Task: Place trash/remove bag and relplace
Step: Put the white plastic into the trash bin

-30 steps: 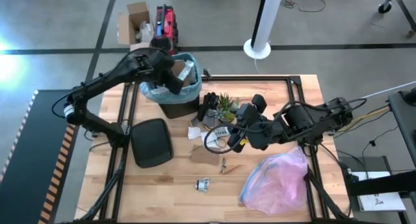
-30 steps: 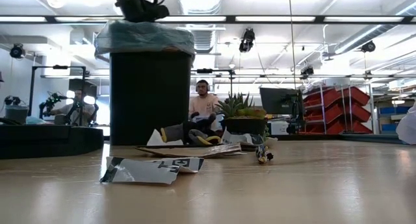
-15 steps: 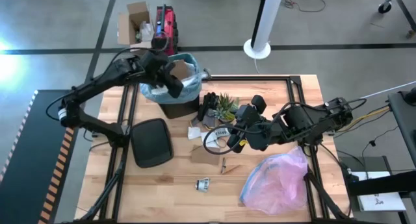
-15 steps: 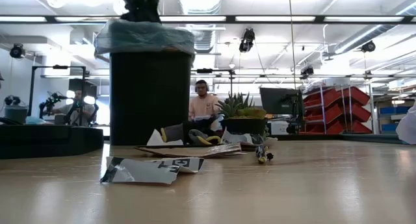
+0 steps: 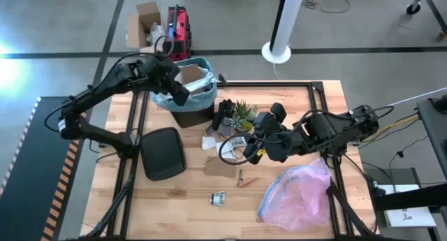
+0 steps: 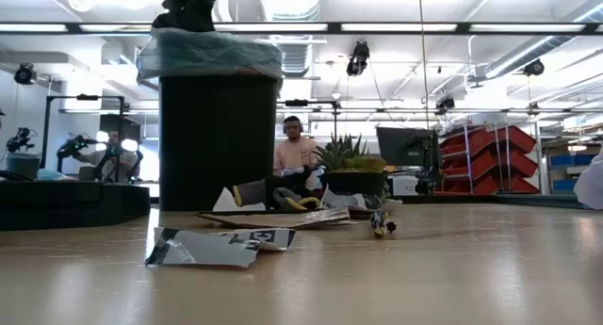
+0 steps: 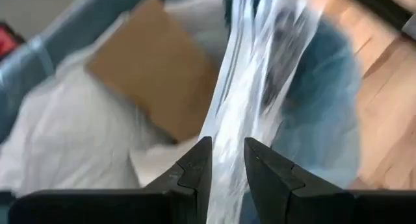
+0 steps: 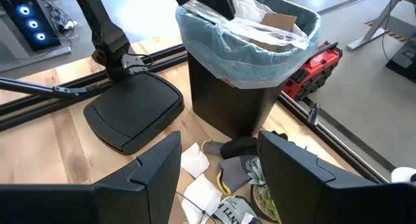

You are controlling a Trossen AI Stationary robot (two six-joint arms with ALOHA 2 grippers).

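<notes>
Now the left hand (image 7: 224,160) pinches the stretched, translucent bag (image 7: 260,87).

Black bin (image 8: 227,100) lined with blue-teal bag (image 8: 214,49), holding brown and white trash (image 8: 270,23); black lid (image 8: 133,110) flat on desk (image 8: 45,146); white scraps (image 8: 195,162) beside bin's base.

The left tool (image 5: 183,96) has drawn back over the bin's (image 5: 192,112) near rim; bag (image 7: 260,87) plastic stretched between its fingers.

High view: I look down at a slant on the whole table (image 5: 293,192).
Low view: level across the tabletop.
Wrist views: both face the bin (image 8: 237,97), left closest.
</notes>
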